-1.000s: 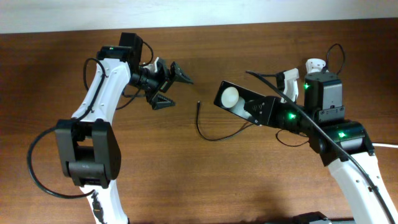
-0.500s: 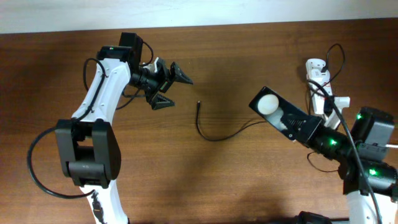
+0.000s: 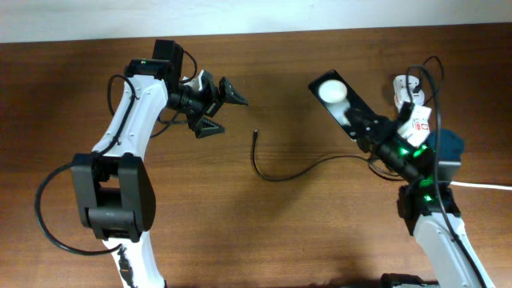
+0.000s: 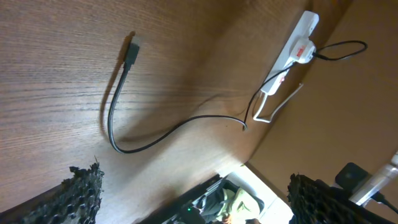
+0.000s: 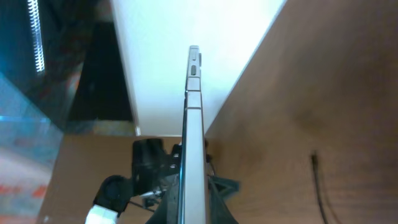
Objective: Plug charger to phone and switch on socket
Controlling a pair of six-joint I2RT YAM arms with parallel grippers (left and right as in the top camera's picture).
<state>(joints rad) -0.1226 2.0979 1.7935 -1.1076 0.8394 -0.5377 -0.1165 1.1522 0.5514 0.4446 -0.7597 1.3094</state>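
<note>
My right gripper (image 3: 366,130) is shut on the phone (image 3: 334,94), a black slab with a white round spot, and holds it above the table at the back right. In the right wrist view the phone (image 5: 194,118) stands edge-on between the fingers (image 5: 194,211). The charger's thin black cable (image 3: 276,177) lies on the table with its plug tip (image 3: 255,134) free in the middle; the left wrist view shows the tip (image 4: 132,51) too. The white socket (image 3: 406,90) lies at the back right, partly behind my right arm. My left gripper (image 3: 222,112) is open and empty, left of the plug tip.
The left wrist view shows the socket (image 4: 297,46) with its adapter and thick white cord (image 4: 268,107) near the table's far edge. A white cord (image 3: 484,186) runs off the right edge. A light wall (image 3: 256,16) borders the table's back.
My right arm has swung the phone from the table's middle out to the right, then up toward the back right. The left arm and the cable have not moved.
</note>
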